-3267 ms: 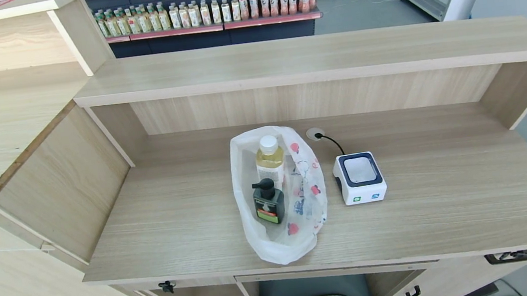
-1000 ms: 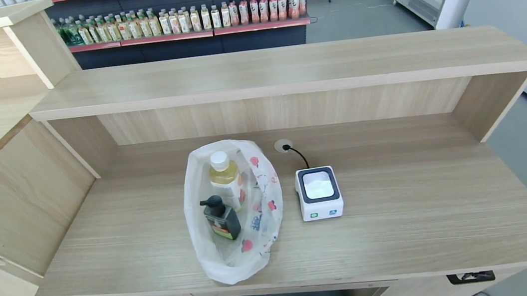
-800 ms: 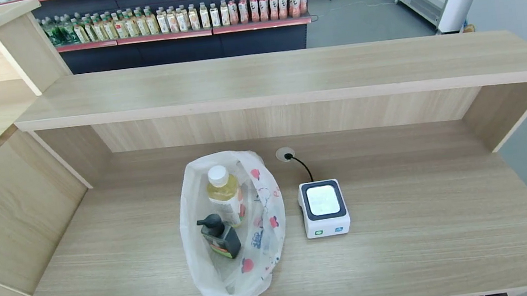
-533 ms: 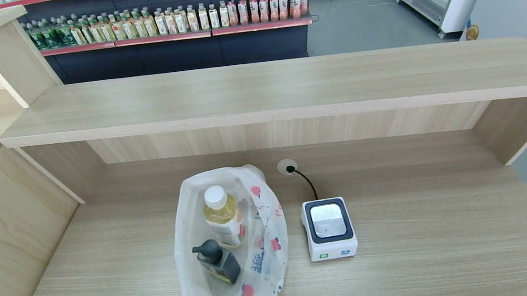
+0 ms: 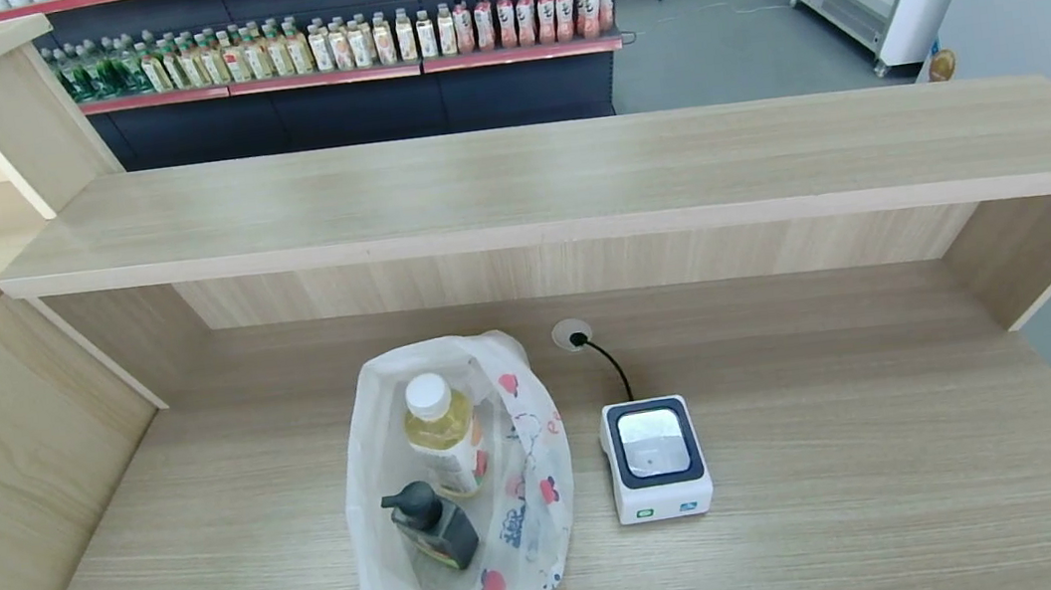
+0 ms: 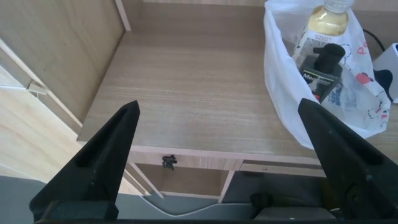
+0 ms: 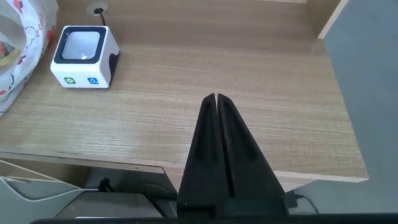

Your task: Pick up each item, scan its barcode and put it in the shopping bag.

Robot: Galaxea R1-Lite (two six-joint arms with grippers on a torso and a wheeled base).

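Note:
A white shopping bag (image 5: 515, 537) with red prints lies open on the wooden counter (image 5: 861, 494). Inside it stand a bottle of yellow drink (image 5: 443, 435) with a white cap and a dark pump bottle (image 5: 434, 529). Just right of the bag sits the white box scanner (image 5: 656, 459), window facing up. My left gripper (image 6: 219, 106) hangs open and empty before the counter's front edge, left of the bag (image 6: 280, 93). My right gripper (image 7: 216, 96) is shut on nothing, over the front edge, right of the scanner (image 7: 84, 56).
A raised ledge (image 5: 552, 181) runs along the counter's back, with side panels at left (image 5: 5, 469) and right (image 5: 1033, 263). A black cable runs from a hole (image 5: 576, 336) to the scanner. Bare counter lies on both sides of bag and scanner. Store shelves (image 5: 354, 40) stand beyond.
The head camera has shifted, so the whole counter sits lower and further left in the picture. Bag, bottles and scanner keep their places on the counter.

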